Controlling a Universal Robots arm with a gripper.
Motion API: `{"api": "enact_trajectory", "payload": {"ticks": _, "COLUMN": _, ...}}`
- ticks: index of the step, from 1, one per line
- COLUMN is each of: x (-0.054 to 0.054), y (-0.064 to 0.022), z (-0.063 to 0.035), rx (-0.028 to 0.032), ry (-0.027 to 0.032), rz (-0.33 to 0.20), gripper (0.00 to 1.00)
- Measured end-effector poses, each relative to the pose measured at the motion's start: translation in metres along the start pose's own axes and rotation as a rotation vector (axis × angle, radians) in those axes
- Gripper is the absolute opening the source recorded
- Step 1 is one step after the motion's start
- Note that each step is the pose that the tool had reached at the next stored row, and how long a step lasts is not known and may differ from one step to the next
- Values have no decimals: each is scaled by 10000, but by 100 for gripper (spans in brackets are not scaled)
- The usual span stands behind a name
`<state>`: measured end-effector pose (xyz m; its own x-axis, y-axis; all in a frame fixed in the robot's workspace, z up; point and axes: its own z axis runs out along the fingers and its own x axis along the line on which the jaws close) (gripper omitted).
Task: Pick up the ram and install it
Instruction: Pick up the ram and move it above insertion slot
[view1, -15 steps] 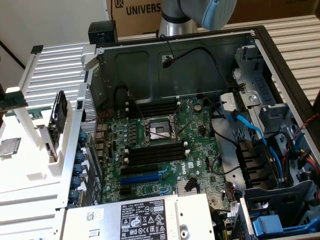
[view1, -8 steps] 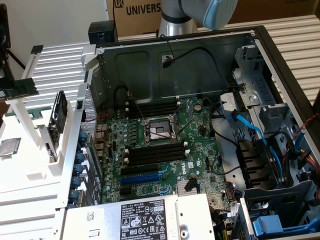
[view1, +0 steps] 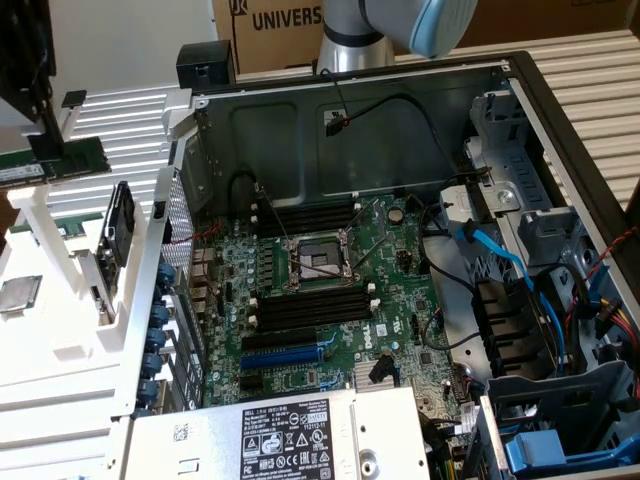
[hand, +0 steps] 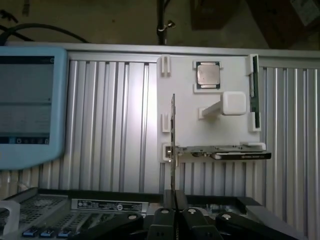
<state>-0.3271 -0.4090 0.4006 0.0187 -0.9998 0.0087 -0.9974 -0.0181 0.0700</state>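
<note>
The ram (view1: 62, 160), a thin green stick with a white label, hangs above the white parts rack (view1: 60, 340) at the exterior view's left, well outside the open computer case (view1: 520, 90). My gripper (view1: 42, 135) comes down from the upper left and is shut on it. In the wrist view the ram (hand: 173, 145) shows edge-on as a thin line rising from between the black fingertips (hand: 165, 216) of my gripper (hand: 174, 215). The black memory slots (view1: 310, 305) lie bare on the motherboard (view1: 400, 300), beside the processor socket (view1: 315, 262).
The white rack (hand: 220, 125) holds a processor chip (hand: 207, 75), a second green stick (hand: 254, 92) and an expansion card (hand: 225, 154). A teach pendant (hand: 25, 105) lies on the ribbed table. Cables (view1: 500, 260), drive cages and a power supply (view1: 290, 440) crowd the case.
</note>
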Motion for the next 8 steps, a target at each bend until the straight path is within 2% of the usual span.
{"api": "enact_trajectory", "payload": {"ticks": 8, "x": 7, "y": -347, "z": -90, "rx": 0, "ry": 17, "rz": 2, "gripper": 12}}
